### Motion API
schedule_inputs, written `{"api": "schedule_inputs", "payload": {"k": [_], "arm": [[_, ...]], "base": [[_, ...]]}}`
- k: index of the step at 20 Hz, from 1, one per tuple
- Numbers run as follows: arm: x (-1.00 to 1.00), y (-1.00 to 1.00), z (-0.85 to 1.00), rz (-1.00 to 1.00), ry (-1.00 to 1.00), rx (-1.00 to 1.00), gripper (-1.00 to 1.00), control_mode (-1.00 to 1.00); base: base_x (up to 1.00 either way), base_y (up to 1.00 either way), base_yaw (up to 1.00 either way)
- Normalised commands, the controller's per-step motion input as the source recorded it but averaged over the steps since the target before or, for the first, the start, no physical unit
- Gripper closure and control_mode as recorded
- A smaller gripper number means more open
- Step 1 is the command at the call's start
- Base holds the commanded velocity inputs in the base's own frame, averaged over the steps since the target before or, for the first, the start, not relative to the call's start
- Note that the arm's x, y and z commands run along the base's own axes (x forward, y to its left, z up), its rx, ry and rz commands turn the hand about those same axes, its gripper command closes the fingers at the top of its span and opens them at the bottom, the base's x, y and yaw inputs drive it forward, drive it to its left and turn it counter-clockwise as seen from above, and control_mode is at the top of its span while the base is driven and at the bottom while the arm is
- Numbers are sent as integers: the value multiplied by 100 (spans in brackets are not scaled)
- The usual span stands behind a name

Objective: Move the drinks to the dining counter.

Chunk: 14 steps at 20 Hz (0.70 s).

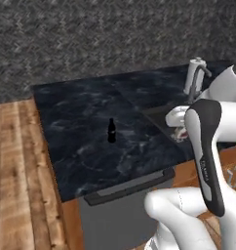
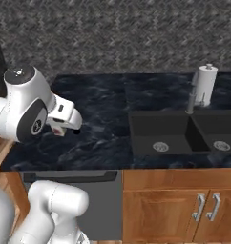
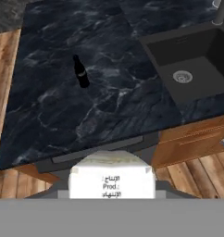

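Arm: rises from the base and bends over the near edge of the counter, the hand well above the slab and looking down and forward across it.
Gripper: the gripper is clamped on the carton, which sits between the tips at the bottom of the hand view; printed text shows on its white face.
Carton, other views: in the right base view a small white and red piece pokes out under the hand; in the left base view a bit of it shows behind the forearm.
Hidden: the fingers themselves are hard to make out; the carton's lower part is cut off in the hand view.
Bottle: the bottle stands upright on the counter, alone, near its middle, well apart from the sink.
Bottle to hand: ahead of the gripper and a little to the left in the hand view, well apart and lower.
Faucet: stands behind the sink, a paper roll just beside it.
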Motion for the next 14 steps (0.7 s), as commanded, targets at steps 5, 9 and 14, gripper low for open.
{"api": "schedule_inputs", "payload": {"k": [5, 9, 14], "arm": [[0, 0, 0, 0, 0, 0, 100, 100], [0, 0, 0, 0, 0, 0, 100, 100], [0, 0, 0, 0, 0, 0, 100, 100]], "base": [[-22, -55, 15], [100, 84, 0], [100, 29, 0]]}}
